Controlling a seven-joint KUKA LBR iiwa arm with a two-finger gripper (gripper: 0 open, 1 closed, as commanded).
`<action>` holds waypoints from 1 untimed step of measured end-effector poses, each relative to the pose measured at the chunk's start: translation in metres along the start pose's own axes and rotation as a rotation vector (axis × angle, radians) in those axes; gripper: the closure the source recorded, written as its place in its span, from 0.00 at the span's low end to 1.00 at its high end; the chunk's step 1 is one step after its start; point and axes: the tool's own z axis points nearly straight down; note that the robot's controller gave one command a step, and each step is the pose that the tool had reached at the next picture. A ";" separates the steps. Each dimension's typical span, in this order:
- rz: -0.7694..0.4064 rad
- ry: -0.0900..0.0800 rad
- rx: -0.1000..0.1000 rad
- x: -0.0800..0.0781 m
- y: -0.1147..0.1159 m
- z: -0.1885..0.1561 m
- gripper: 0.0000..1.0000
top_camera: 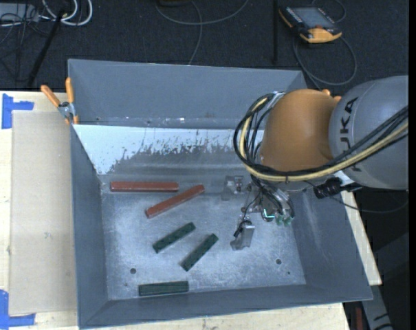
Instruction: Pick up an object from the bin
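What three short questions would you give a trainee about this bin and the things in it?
1. How many dark green bars lie in the bin?
2. True or false: in the camera view, both reddish-brown bars lie left of the gripper.
3. Which bar is nearest to the gripper?
A. a reddish-brown one
B. the right one of the two tilted dark green ones
C. the dark green one by the bin's near wall

Key: 1. three; 2. true; 3. B
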 end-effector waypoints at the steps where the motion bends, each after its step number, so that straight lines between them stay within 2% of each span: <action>1: -0.090 -0.006 0.000 0.024 0.058 0.098 0.00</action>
